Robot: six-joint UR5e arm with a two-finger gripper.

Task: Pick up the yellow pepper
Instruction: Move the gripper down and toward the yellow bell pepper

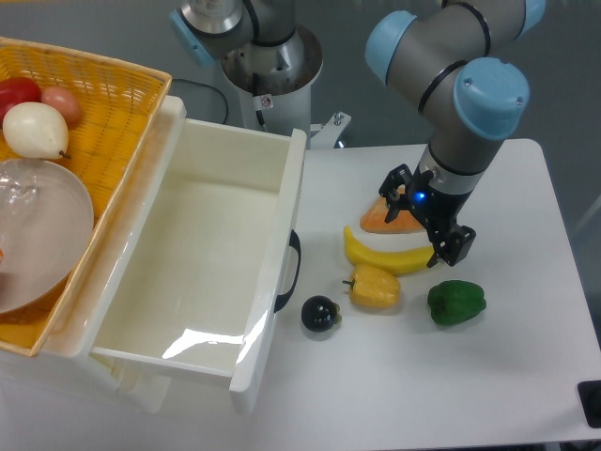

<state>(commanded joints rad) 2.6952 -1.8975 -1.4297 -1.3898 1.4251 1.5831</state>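
The yellow pepper (375, 287) is a small blocky yellow-orange fruit with a short dark stem, lying on the white table (526, 376) just below the banana (390, 256). My gripper (424, 220) hangs above and to the right of it, over the banana's right end and beside an orange wedge-shaped piece (383, 219). Its two black fingers are spread apart and open, with nothing held between them. There is a clear gap between the gripper and the pepper.
A green pepper (456, 303) lies right of the yellow one, and a dark round fruit (320, 314) lies to its left. A large open white drawer (272, 244) fills the left-centre. A yellow basket (113, 103) with fruit and a clear bowl (38, 235) sits at far left.
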